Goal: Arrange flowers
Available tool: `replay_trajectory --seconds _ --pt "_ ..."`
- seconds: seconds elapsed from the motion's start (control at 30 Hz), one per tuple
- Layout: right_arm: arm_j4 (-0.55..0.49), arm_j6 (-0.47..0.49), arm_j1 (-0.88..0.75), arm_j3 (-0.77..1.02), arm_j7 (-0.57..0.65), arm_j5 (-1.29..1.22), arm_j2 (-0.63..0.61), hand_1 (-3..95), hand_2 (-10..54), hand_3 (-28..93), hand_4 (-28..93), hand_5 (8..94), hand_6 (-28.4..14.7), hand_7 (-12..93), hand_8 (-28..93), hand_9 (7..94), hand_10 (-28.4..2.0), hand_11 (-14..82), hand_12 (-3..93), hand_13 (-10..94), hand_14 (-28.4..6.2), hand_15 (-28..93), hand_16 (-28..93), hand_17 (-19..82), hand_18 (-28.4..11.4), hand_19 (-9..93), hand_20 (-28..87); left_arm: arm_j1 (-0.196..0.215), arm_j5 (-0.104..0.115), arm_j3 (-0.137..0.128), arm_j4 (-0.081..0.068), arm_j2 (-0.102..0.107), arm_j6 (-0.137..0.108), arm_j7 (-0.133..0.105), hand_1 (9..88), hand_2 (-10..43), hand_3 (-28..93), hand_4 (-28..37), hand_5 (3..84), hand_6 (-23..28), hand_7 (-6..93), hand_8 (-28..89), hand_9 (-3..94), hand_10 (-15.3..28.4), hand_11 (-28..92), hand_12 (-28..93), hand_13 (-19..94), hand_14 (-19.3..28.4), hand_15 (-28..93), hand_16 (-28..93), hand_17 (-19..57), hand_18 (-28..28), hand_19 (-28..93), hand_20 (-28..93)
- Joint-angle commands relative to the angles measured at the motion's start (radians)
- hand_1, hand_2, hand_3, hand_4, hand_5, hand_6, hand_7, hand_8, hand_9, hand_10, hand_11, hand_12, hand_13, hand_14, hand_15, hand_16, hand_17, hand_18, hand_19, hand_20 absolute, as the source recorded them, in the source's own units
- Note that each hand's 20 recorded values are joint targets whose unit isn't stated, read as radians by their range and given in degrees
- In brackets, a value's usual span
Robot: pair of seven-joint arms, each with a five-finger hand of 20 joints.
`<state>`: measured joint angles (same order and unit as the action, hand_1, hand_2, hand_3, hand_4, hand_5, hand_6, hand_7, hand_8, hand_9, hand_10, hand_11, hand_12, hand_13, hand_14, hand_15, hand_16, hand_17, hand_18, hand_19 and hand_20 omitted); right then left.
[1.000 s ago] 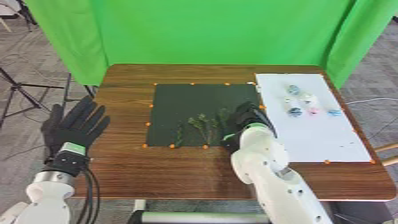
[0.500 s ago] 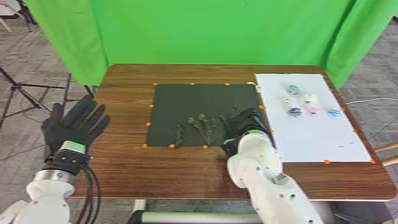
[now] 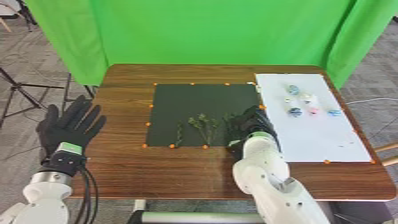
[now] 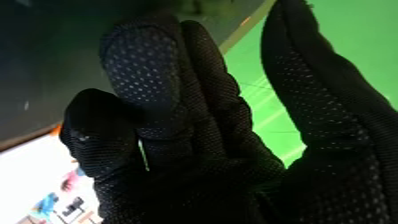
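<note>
A robot's right hand [image 3: 252, 126], fingers loosely bent and thumb apart, is at the near right part of a dark mat [image 3: 182, 100], slightly farther right than half a second earlier. Leafy green stems [image 3: 203, 126] lie to its left; pink and blue flower heads [image 3: 314, 111] rest on a white sheet [image 3: 324, 142] to its right. Beyond the brown wooden table [image 3: 115, 170], a green curtain [image 3: 213, 35] hangs above gray carpet [image 3: 22, 132].
</note>
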<state>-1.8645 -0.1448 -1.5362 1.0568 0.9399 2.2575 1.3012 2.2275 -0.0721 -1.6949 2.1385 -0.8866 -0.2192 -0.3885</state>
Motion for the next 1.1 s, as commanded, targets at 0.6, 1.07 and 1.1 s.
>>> replay_trajectory --seconds 0.6,1.07,1.1 --pt "-0.04 0.071 -0.05 0.213 -0.169 0.281 -0.217 37.9 -9.5 79 -24 45.8 -9.5 17 -10 52.0 -19.4 15.2 14.8 72 -12.2 65 26 48 -22.5 93 37 0.021 0.006 -0.011 0.011 -0.008 0.023 -0.039 28.4 10.1 73 -28.3 36.4 6.9 17.3 -11 27.9 12.8 23 9 20 12.9 35 -9 -6.0 13.2 36 9" --pt "0.091 0.263 0.019 0.235 -0.203 0.194 -0.256 44.5 -9.5 82 -28 42.1 -9.2 12 -10 39.1 -16.0 10.8 10.3 66 -12.8 70 25 42 -21.9 93 31 0.039 0.014 -0.028 0.015 -0.01 0.018 -0.045 28.2 10.4 73 -28.3 36.8 7.1 17.0 -10 28.1 12.9 23 9 21 13.0 34 -9 -6.0 13.3 36 9" --pt "0.101 0.272 0.025 0.228 -0.195 0.19 -0.257 45.1 -9.5 82 -28 41.9 -9.1 12 -10 38.8 -15.9 10.9 10.1 66 -12.7 70 25 42 -21.9 93 31 0.032 0.013 -0.025 0.012 -0.01 0.018 -0.042 28.2 10.5 73 -28.3 36.8 7.1 17.0 -10 28.2 12.9 23 9 21 13.0 34 -9 -6.0 13.3 36 9"
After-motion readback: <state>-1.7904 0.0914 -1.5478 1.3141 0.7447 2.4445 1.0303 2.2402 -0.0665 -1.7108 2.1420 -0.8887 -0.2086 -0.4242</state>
